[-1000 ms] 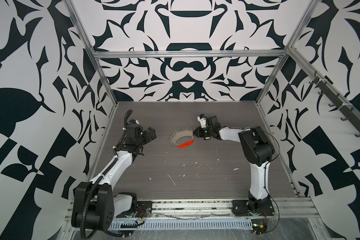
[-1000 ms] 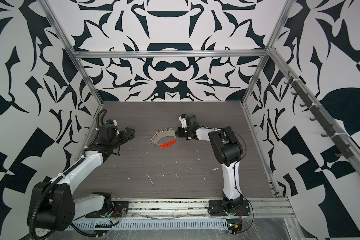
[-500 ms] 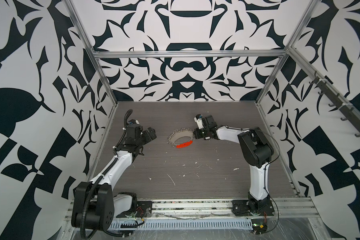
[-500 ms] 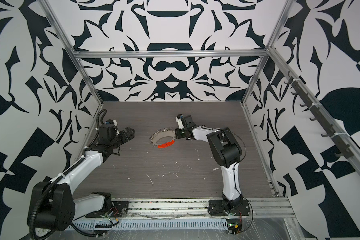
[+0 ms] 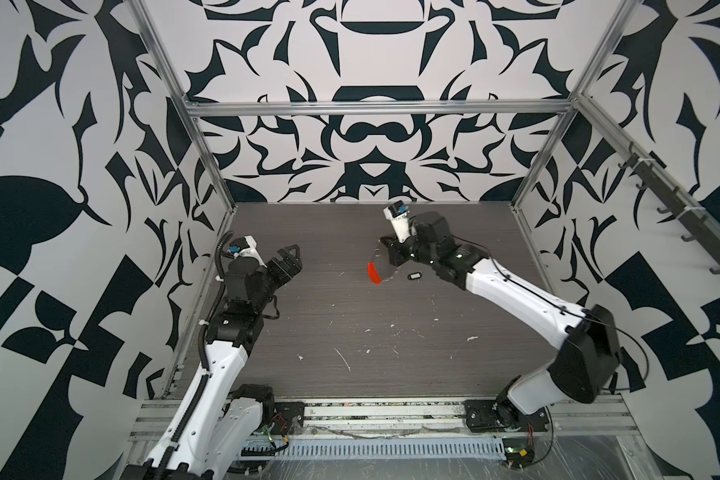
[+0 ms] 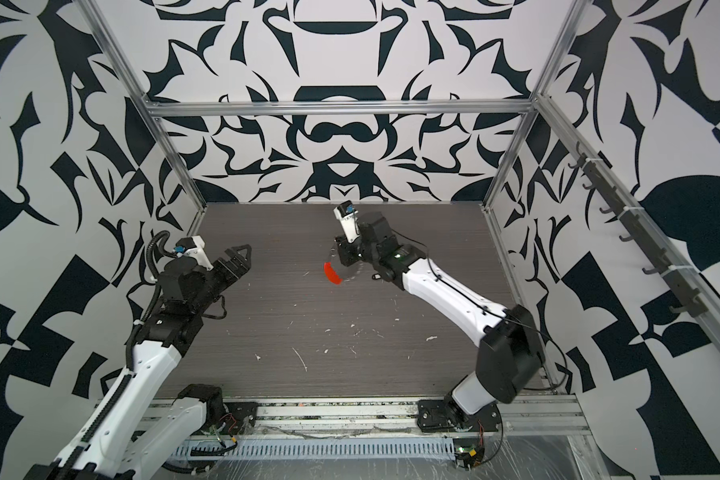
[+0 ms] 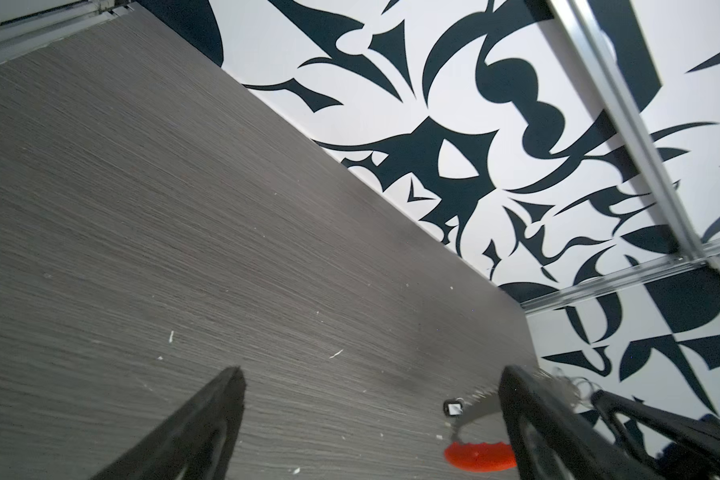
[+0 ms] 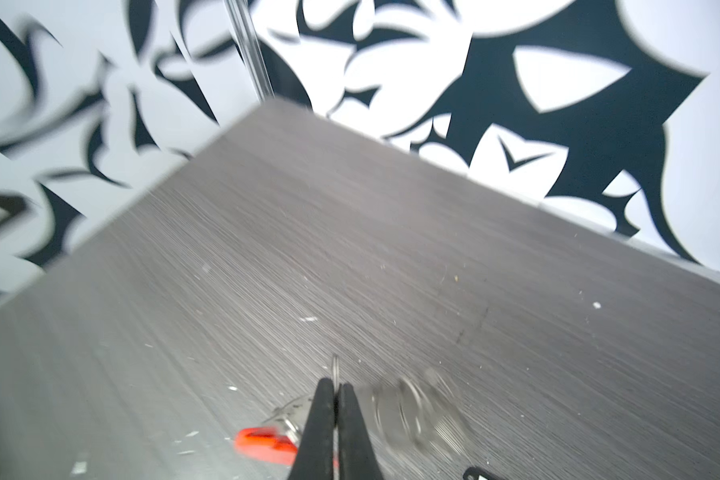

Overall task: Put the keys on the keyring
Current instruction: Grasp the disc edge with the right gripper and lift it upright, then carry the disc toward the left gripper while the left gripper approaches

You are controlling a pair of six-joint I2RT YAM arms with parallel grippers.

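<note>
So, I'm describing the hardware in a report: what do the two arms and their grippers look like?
The left arm and right arm have white shells and black joints. The left gripper and right gripper have black tapering fingers. A black corrugated conduit follows the left arm, a thin black cable the right. White cameras top both wrists.

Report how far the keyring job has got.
Done: the right pincer is shut on the keyring. In hand: that grip only. Left: the black key tag lies loose on the table beside the keyring, not threaded; the left pincer hangs open and empty.
</note>
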